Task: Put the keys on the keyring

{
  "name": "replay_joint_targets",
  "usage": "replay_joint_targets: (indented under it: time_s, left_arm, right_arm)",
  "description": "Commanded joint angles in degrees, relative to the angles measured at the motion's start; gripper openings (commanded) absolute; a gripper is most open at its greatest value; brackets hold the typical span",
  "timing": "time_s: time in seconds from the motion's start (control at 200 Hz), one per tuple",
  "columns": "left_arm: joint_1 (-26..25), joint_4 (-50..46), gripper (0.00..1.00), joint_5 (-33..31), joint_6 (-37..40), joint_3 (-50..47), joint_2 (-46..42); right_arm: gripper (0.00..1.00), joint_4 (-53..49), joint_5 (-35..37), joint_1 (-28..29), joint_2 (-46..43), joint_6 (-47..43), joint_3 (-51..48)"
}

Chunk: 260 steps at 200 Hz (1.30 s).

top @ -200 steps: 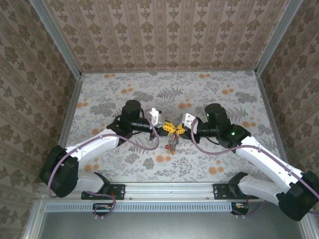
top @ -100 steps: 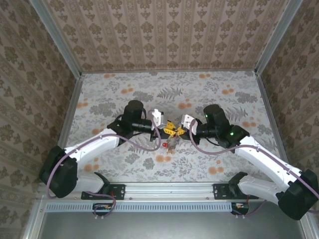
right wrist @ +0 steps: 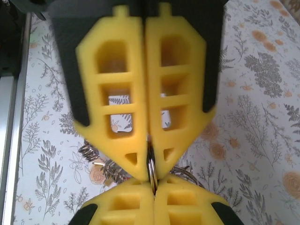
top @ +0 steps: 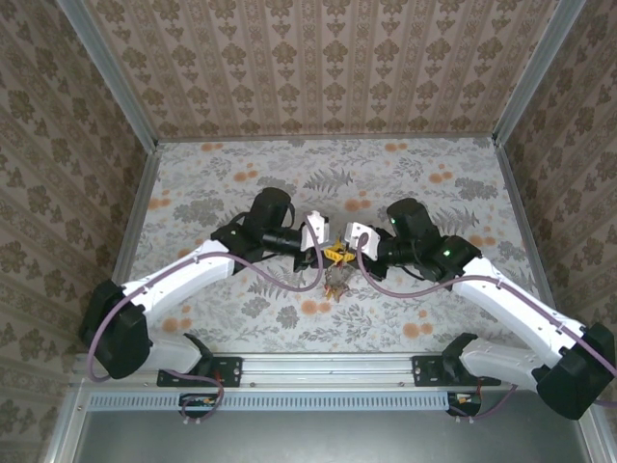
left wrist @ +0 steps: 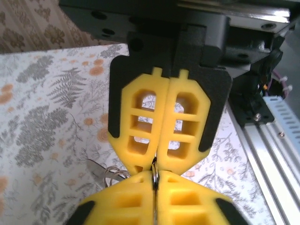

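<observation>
Pincers meet tip to tip over mid-surface [top: 222, 183]. Left pincer [top: 329, 253] is fully closed and right pincer [top: 344, 254] the same. Each nips the keyring [right wrist: 151, 165], a thin wire seen edge-on in the seam between the yellow pads [right wrist: 117, 117]. Keys [top: 335, 281] sit bunched just beneath the tips.

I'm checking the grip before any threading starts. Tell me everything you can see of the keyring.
The keyring shows as a thin grey metal ring, seen edge-on, near the middle of the table. It is pinched from opposite sides. The left gripper and the right gripper are both shut on it, with their yellow fingertips meeting tip to tip. The fingers hide most of its loop. The keys cluster right beside it, but whether any are threaded on cannot be told.
</observation>
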Motion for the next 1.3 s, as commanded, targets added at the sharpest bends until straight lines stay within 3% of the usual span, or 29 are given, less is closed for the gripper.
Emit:
replay_joint_targets:
  time_s: [0.0,0.045,0.105,0.145,0.44,0.785,0.885,1.295]
  left_arm:
    - [-0.6,-1.3,0.0,0.7,0.2,1.8,0.7]
    - [-0.6,-0.9,0.0,1.6,0.1,1.5,0.4]
    - [-0.5,2.1,0.0,2.4,-1.4,0.2,-0.5]
    - [-0.2,5.3,0.0,3.4,-3.2,-1.1,-1.2]
    - [3.4,23.0,0.0,10.8,-14.4,-6.6,-2.8]
    - [3.5,28.5,0.0,12.4,-17.5,-8.1,-3.1]
    - [3.4,28.8,0.0,12.4,-17.7,-8.2,-3.1]
    - [2.1,36.6,0.0,10.0,-21.2,-10.1,-2.1]
  right_arm:
    - [0.0,4.2,-0.7,0.4,-0.7,0.1,1.8]
    - [0.0,4.3,-0.9,0.3,-1.0,0.1,1.5]
    - [0.13,5.2,-1.8,-0.1,-2.0,0.3,0.3]
    - [0.17,6.6,-2.8,-0.8,-3.3,1.1,-1.2]
    - [0.24,10.1,-9.7,-5.4,-11.0,6.5,-7.9]
    - [0.26,18.5,-10.7,-5.7,-9.3,11.0,-10.3]
    - [0.17,18.8,-11.3,-5.7,-8.0,11.1,-9.2]
    - [0.12,25.6,-14.4,-5.4,-3.5,14.4,-9.6]
